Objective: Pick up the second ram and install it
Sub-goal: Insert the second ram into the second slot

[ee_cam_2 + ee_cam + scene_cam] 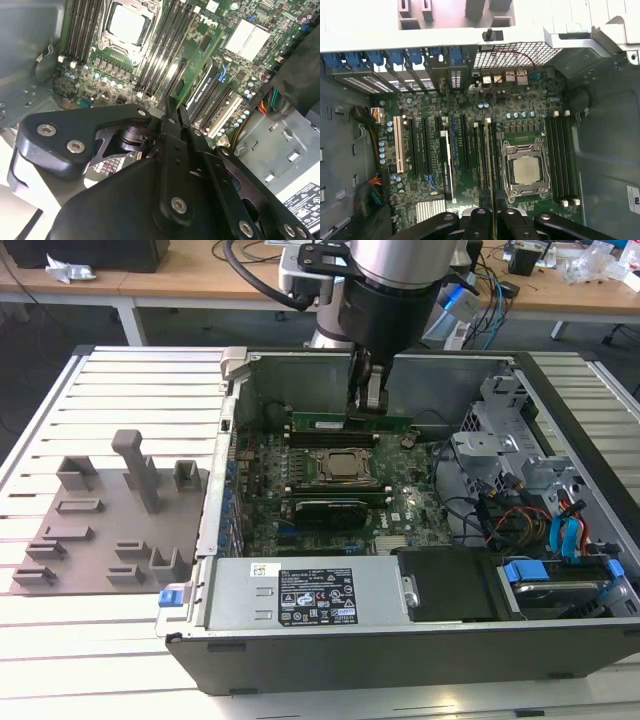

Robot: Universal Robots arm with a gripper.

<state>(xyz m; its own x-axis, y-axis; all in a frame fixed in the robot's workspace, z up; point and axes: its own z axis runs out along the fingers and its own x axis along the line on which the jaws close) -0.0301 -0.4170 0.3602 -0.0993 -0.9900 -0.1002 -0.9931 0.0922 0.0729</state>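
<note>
My gripper hangs inside the open computer case, shut on the second ram. The ram is a thin green stick, held level above the motherboard. In the first wrist view it runs edge-on out from between the fingers of the gripper, in line with the long memory slots beside the processor socket. It is still above the slots, not seated. In the second wrist view the black fingers are pressed together over the board.
A black expansion card stands in a slot beyond the memory slots. More memory slots lie on the socket's other side. The power supply and the drive bay with cables fill the case's near and right parts. Grey holder blocks sit outside the case.
</note>
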